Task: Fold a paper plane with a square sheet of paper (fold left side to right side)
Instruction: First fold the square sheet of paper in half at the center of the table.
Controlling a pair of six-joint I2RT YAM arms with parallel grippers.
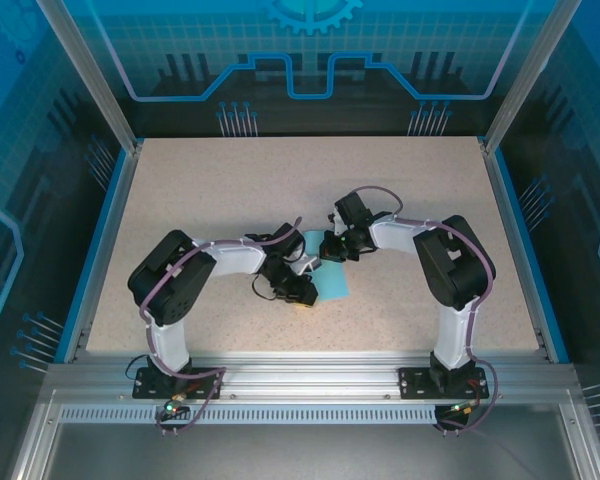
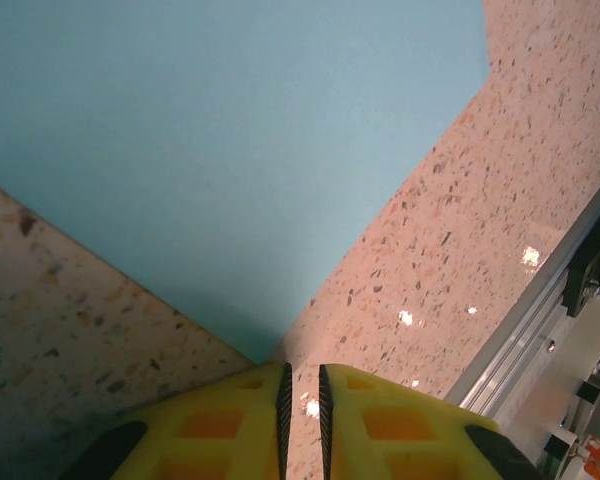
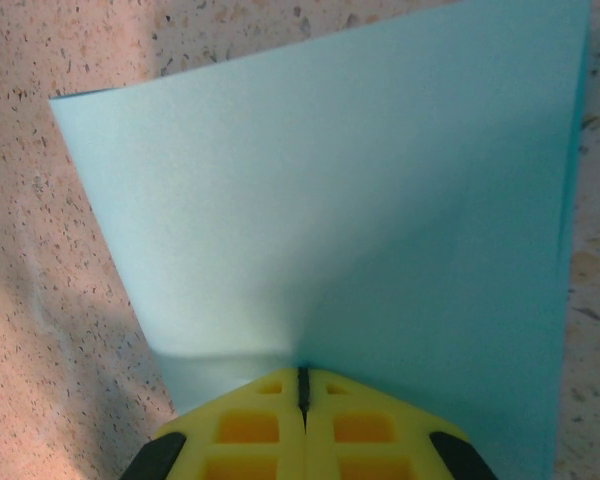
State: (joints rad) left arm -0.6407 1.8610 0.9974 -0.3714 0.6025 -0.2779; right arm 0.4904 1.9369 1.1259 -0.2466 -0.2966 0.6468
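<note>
Now R gripper (image 3: 302, 378) closed, pressing paper (image 3: 380, 200) down on table; L gripper (image 2: 302, 388) nearly closed, gripping nothing, sitting at paper corner.

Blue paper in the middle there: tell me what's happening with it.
Two robot arms are folding the light-blue square sheet of paper on the table. The right arm has its jaws shut and pressed down on the paper, holding it in place. The left arm has its jaws nearly closed at a corner lying flat; whether they pinch it is unclear.
</note>
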